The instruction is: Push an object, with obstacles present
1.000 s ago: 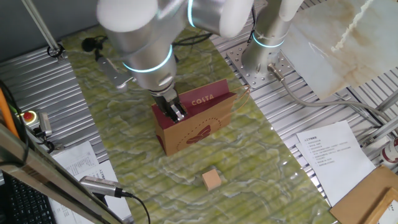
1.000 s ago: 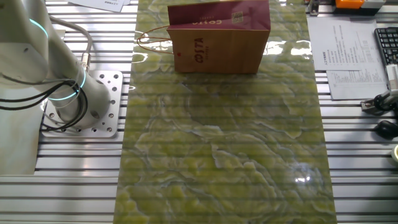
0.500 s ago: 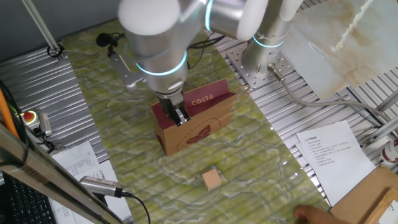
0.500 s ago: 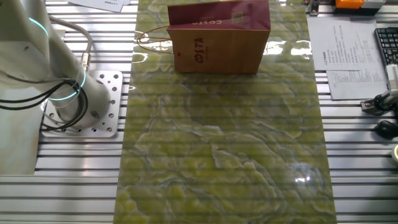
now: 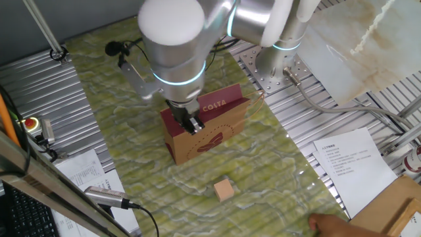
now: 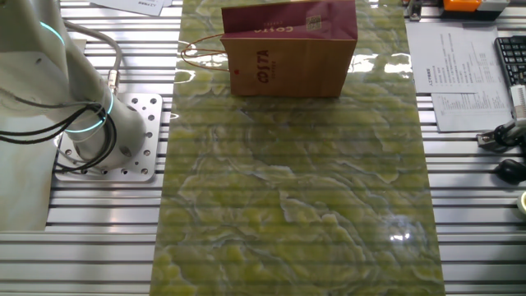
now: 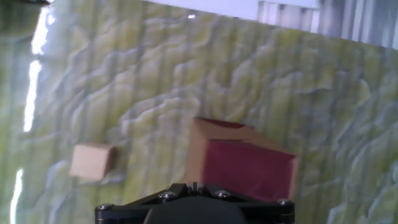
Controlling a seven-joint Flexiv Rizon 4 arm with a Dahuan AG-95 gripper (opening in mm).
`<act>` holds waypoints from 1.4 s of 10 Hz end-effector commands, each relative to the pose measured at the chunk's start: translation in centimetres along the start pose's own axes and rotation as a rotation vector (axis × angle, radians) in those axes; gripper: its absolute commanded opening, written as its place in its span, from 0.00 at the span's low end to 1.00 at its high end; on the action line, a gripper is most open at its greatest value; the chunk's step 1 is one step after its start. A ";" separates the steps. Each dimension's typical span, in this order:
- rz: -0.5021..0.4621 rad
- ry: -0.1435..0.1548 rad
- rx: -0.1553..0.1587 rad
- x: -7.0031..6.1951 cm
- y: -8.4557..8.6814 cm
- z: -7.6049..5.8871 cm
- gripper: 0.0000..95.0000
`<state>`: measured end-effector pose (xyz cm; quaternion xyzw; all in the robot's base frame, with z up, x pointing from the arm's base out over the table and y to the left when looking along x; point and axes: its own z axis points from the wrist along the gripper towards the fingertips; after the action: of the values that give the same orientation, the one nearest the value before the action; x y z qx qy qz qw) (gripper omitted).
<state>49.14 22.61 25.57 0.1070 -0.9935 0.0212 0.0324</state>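
Item one, the wooden cube [image 5: 225,190]: in one fixed view you see it lying flat on the green marbled mat [image 5: 131,164], in front of the paper bag [image 5: 207,131] and well apart from it, with bare mat all around. The hand view gives you the same cube [image 7: 92,161] from above, to the left of the bag [image 7: 239,158] with a strip of mat between them; the other fixed view does not show you the cube at all. Item two, the bag: brown kraft with a maroon upper band, standing upright on the mat; one fixed view shows you the white COSTA lettering and a maroon leaf mark on the near face, while the other fixed view shows you the bag [image 6: 289,51] from its opposite side at the far end of the mat [image 6: 296,189], with its string handle looping out to the left. Item three, the gripper [image 5: 191,124]: in one fixed view you find it hanging over the bag's left upper edge, dark fingers pointing down and close together, but whether they touch the bag you cannot tell. The hand view shows you the dark fingers at the bottom edge, tips together; the other fixed view shows you only the arm's base [image 6: 107,131] on the slatted table [image 6: 477,205]. Item four, sundries: printed sheets [image 5: 348,158] on the table at the right, and a hand [image 5: 332,226] at the lower right edge.
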 end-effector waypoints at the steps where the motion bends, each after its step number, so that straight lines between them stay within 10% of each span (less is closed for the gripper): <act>1: 0.066 0.054 -0.050 0.1 4.3 -0.7 0.00; 4: 0.115 0.068 -0.050 0.8 7.4 0.7 0.00; 12: 0.064 0.040 -0.059 1.1 7.6 1.1 0.00; 14: 0.044 0.041 -0.052 3.0 9.1 2.4 0.00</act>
<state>44.87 30.43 23.45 0.0537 -0.9976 0.0065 0.0440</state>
